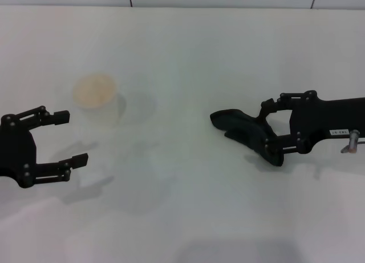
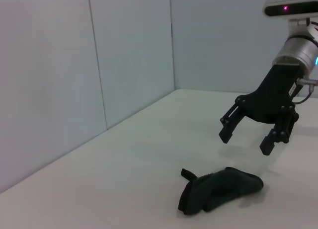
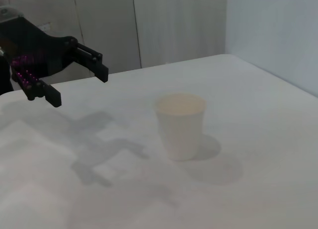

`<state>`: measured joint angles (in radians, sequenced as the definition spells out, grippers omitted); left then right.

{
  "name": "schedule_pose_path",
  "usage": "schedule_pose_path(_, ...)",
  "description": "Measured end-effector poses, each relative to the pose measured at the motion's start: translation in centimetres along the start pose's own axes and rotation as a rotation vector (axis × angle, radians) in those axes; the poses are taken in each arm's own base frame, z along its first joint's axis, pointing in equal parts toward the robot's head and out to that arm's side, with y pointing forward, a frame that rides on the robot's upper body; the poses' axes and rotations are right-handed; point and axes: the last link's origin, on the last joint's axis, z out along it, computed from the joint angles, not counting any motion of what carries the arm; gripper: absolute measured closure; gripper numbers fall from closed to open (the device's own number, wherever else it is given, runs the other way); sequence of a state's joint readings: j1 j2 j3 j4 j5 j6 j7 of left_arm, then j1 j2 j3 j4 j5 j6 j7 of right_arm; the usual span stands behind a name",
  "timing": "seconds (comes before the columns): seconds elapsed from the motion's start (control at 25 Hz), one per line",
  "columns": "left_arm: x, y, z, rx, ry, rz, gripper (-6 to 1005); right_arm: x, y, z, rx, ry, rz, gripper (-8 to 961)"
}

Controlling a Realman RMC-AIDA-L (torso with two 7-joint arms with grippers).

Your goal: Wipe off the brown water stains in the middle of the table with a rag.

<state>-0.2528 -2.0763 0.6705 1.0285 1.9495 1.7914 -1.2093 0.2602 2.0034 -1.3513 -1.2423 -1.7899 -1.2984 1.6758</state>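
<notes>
- Left gripper [image 1: 67,138], lowest in the head view, is hanging at the table's left side with fingers spread wide, gripping nothing.
- Right gripper [image 2: 248,137] is hovering just above the rag, jaws parted, nothing between them.
- Dark rag [image 1: 245,133] is lying crumpled on the white table [image 1: 188,52], right of centre.
- Pale cup [image 1: 98,99] is standing upright at centre-left.
- Brown stains: none showing mid-table.
- Risk: a wide wiping sweep leftward could be tipping the cup; a shallow pinch could be dropping the rag.

Dark grey rag [image 1: 246,132], white cup [image 1: 98,99], white table [image 1: 188,52], black hands
</notes>
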Motion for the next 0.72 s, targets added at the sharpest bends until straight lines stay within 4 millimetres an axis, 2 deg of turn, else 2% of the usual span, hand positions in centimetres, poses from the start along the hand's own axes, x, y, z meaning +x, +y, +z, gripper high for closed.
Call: schedule_pose_path(0.72,0.10,-0.07,-0.11,0.003,-0.006,-0.003,127,-0.23,0.21,0.20,-0.015,-0.002,0.002,157)
